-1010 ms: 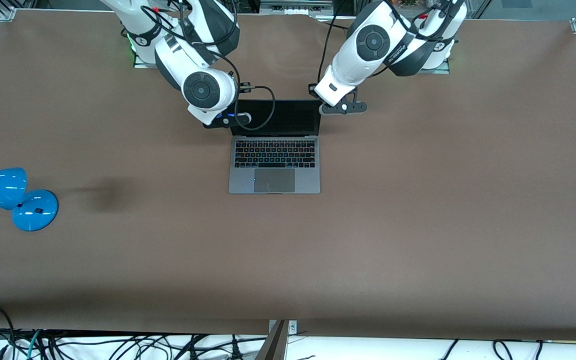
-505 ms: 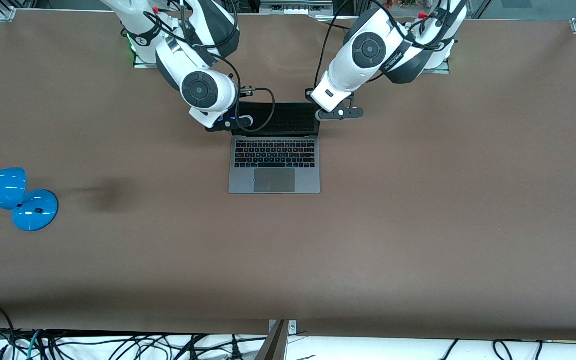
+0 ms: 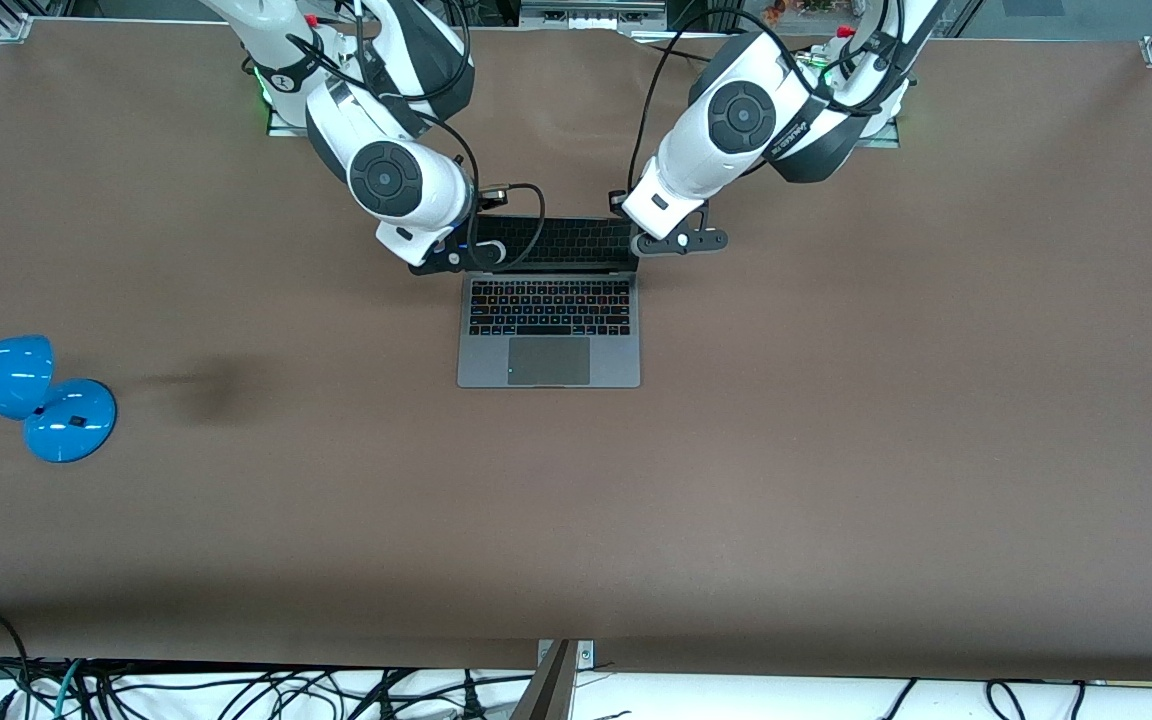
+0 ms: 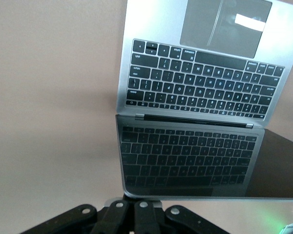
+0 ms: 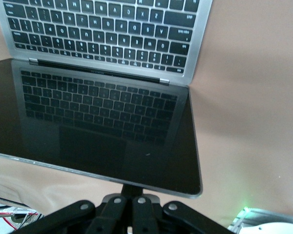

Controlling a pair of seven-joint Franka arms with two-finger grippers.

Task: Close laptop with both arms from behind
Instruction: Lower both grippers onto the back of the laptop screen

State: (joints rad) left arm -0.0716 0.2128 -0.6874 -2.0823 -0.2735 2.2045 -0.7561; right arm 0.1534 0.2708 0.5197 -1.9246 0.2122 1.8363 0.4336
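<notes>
Laptop: the slim space-grey metal laptop with black keyboard and dark screen (image 3: pixel 548 318) lies at the middle of the brown table (image 3: pixel 836 450), open, its trackpad toward six o'clock in the front view and its screen lid at the twelve o'clock edge, leaning back from the keys.

Left gripper: the black two-finger gripper of the white left arm (image 4: pixel 136 214) sits at the top edge of the lid, at the corner toward the left arm's end of the table. Its fingers are pressed together with nothing between them; they act as a blunt pusher, just beside or touching the lid rim.

Right gripper: the matching black gripper of the white right arm (image 5: pixel 133 207) stands at the lid's other top corner, fingers likewise together and gripping nothing, set against or just under the lid edge.

Screen: both wrist views show the keyboard mirrored in the glass, so the lid is still open, tilted a little back past upright.

Step in hand: by my reading, the push itself, both arms bearing on the lid from the hinge side.

Next move: probably an even push by both toward six o'clock and downward, matched so the lid does not twist, easing off as it meets the base.

Also present: a glossy blue desk lamp (image 3: pixel 26 395) rests well apart, at about nine o'clock from the laptop.
</notes>
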